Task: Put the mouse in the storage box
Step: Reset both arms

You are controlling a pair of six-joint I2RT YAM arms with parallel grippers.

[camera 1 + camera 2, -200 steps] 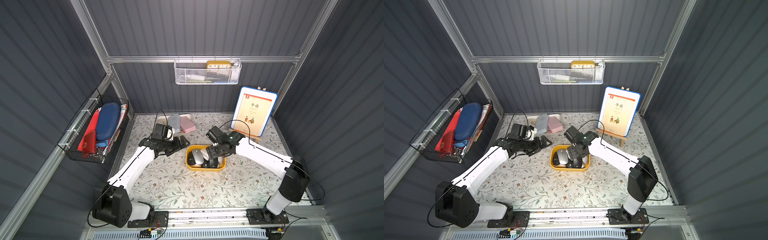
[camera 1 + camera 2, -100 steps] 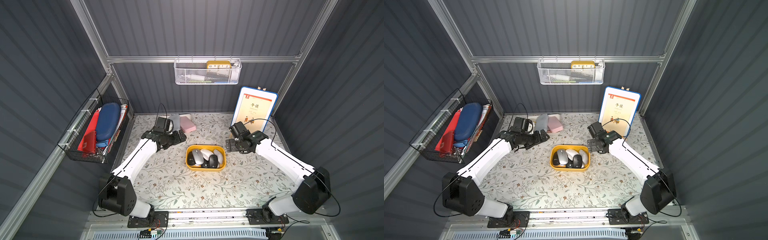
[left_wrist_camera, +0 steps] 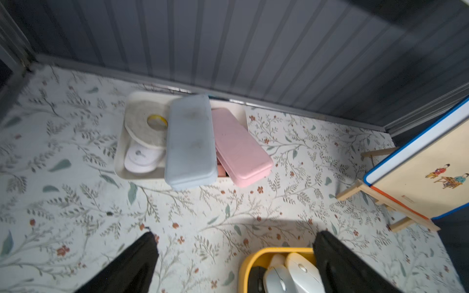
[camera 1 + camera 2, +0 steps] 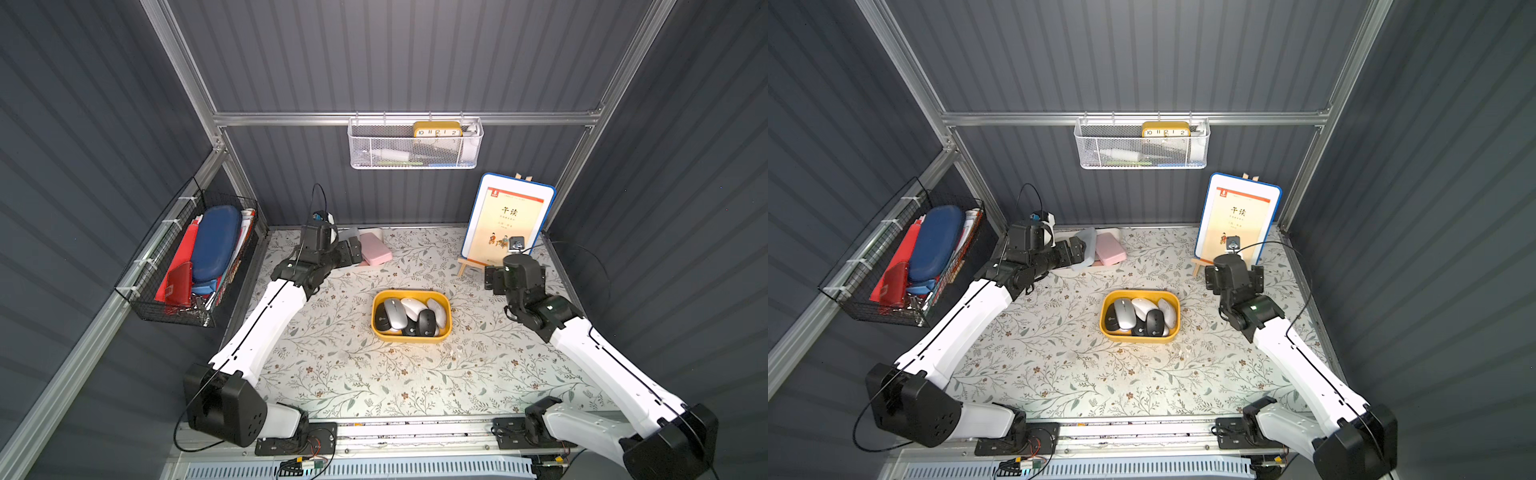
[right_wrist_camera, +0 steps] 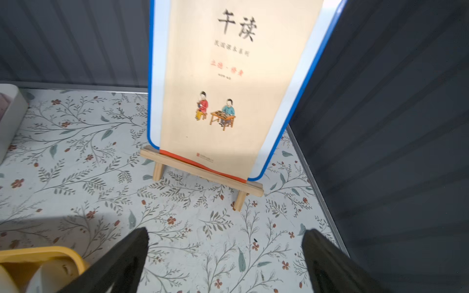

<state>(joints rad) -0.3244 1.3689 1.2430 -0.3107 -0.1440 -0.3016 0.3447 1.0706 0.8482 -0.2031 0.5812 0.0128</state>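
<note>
Far out beyond the left gripper [image 3: 235, 234], on the side wall, a black wire basket [image 4: 183, 266] holds a blue case [image 4: 214, 241] and some red items. That gripper stands wide and empty above the surface [image 4: 353, 374]. Just ahead of it a cream tray [image 3: 119, 157] carries a roll of tape [image 3: 142, 126] with a white round piece beneath it. A grey-blue case [image 3: 190, 142] in the tray overhangs its rim, and a pink case [image 3: 238, 149] lies beside that.

Between the two grippers, apart from both, sits the yellow storage box [image 4: 409, 337]. Several mice [image 4: 392, 309] are crowded together inside it, some black, some silver and some white. Higher up on the back wall a white mesh basket [image 4: 415, 158] holds a yellow clock [image 4: 436, 129]. The right gripper [image 5: 225, 231] is also spread wide with nothing in it. Right ahead of it a book [image 5: 223, 88] leans on a wooden easel [image 5: 203, 168].

A second ago the right gripper hung low over the storage box among the mice, and the left gripper lay close by the box's left rim. Both have since drawn back toward the rear wall, and the mice lie in the box.
</note>
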